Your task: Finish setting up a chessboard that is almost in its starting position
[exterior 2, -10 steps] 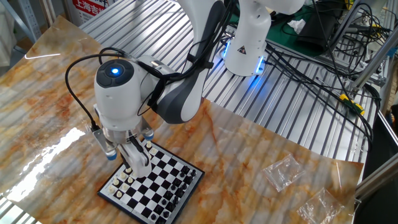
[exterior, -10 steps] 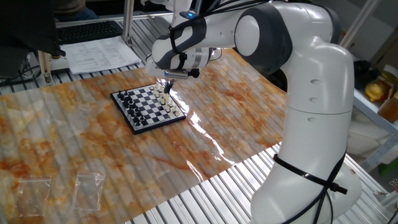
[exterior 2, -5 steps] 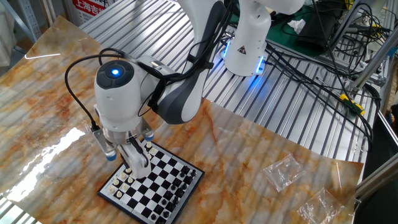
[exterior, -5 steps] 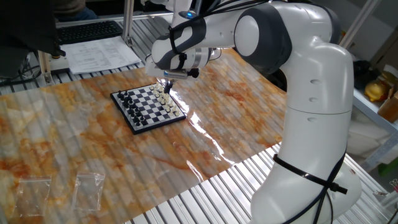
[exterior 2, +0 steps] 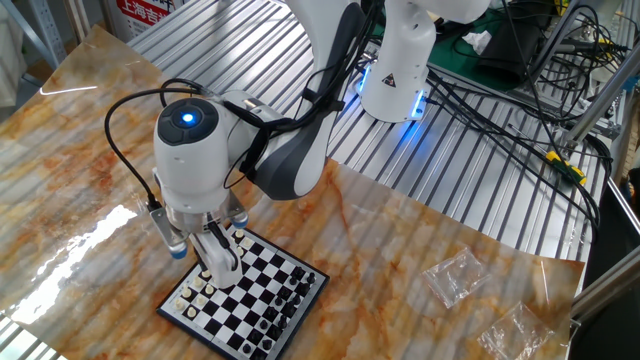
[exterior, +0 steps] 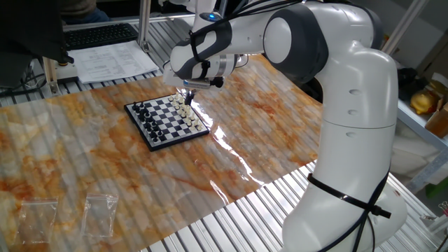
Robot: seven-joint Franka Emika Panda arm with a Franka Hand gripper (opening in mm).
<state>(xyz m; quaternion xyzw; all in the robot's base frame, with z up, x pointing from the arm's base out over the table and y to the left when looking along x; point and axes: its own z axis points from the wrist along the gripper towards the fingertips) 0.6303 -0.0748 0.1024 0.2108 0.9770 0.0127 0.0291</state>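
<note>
The small chessboard (exterior: 168, 120) lies on the marbled table, with black pieces on its left side and cream pieces on its right side. It also shows in the other fixed view (exterior 2: 245, 297). My gripper (exterior: 187, 96) points down over the cream side of the board, its fingertips among the cream pieces. In the other fixed view the gripper (exterior 2: 217, 268) reaches the board's left corner rows. The fingers (exterior 2: 222, 258) stand close together; whether they hold a piece is hidden by their own bulk.
Two clear plastic bags (exterior: 98, 213) lie near the table's front left; they also show in the other fixed view (exterior 2: 452, 275). A printed paper sheet (exterior: 115, 59) and a keyboard (exterior: 101, 33) lie behind the table. The robot's base (exterior: 350, 175) stands at the right.
The arm's head has shifted very slightly to the right in the other fixed view. The board and pieces look unchanged.
</note>
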